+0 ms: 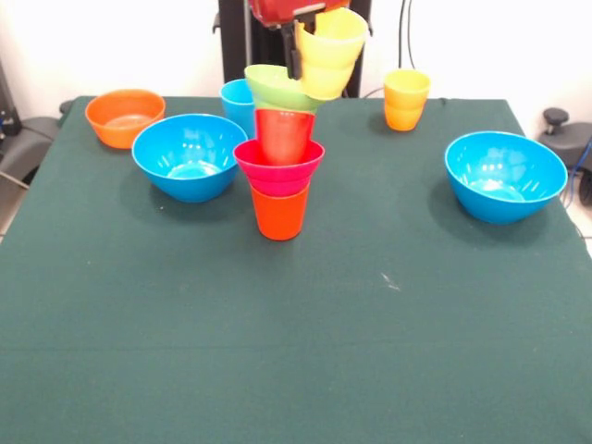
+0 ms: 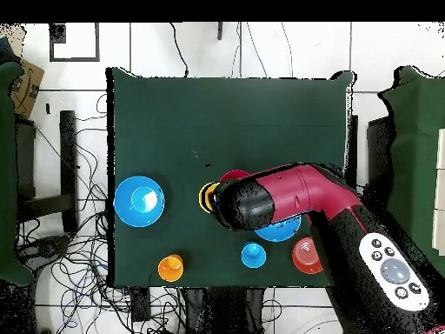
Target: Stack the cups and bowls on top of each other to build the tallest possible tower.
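On the green-covered table (image 1: 185,314) the tower (image 1: 282,176) stands a little behind the middle: an orange cup (image 1: 279,213) at the bottom, a pink-red bowl (image 1: 277,166) seated in it, a red cup (image 1: 283,135) in that, and a lime-green bowl (image 1: 277,89) on top, tilted. The gripper (image 1: 298,55) hangs over the tower, closed on the rim of a pale yellow cup (image 1: 329,55), which is mouth-up, slightly tilted, and touches the green bowl; the fingers themselves are mostly hidden, so the grasp is judged from how the cup hangs. A light blue cup (image 1: 237,102) stands just behind the tower toward the far edge. One large blue bowl (image 1: 189,155) sits just beside the tower, with an orange bowl (image 1: 125,117) beyond it at a far corner. The other blue bowl (image 1: 505,176) lies well apart near the opposite side edge. A yellow-orange cup (image 1: 406,99) stands at the far edge.
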Robot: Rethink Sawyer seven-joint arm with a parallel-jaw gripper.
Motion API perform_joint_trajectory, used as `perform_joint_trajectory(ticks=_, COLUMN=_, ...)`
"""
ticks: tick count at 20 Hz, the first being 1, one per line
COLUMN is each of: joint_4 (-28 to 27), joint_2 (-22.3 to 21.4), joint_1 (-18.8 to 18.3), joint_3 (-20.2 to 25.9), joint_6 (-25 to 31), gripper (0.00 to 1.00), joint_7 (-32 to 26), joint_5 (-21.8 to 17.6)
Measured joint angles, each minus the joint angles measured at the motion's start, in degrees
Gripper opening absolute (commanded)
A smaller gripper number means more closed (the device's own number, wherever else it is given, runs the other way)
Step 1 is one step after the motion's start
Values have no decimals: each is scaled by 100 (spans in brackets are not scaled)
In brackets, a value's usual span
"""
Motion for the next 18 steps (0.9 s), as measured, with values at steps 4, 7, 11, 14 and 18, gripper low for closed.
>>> perform_joint_trajectory(ticks=4, joint_4=-3, joint_2=59, joint_1=27, joint_3=-66, joint_6=-89, gripper=0, joint_7=0, joint_5=-37)
perform_joint_trajectory(ticks=7, joint_4=-5, joint_2=113, joint_1=35, joint_3=-121, joint_6=-125, gripper=0, joint_7=0, joint_5=-140)
perform_joint_trajectory(ticks=11, joint_4=-6, joint_2=171, joint_1=34, joint_3=-173, joint_6=-132, gripper=0, joint_7=0, joint_5=-288)
perform_joint_trajectory(ticks=14, joint_4=-5, joint_2=229, joint_1=33, joint_3=-182, joint_6=-132, gripper=0, joint_7=0, joint_5=-346)
perform_joint_trajectory(ticks=18, joint_4=-6, joint_2=274, joint_1=33, joint_3=-181, joint_6=-132, gripper=0, joint_7=0, joint_5=-350)
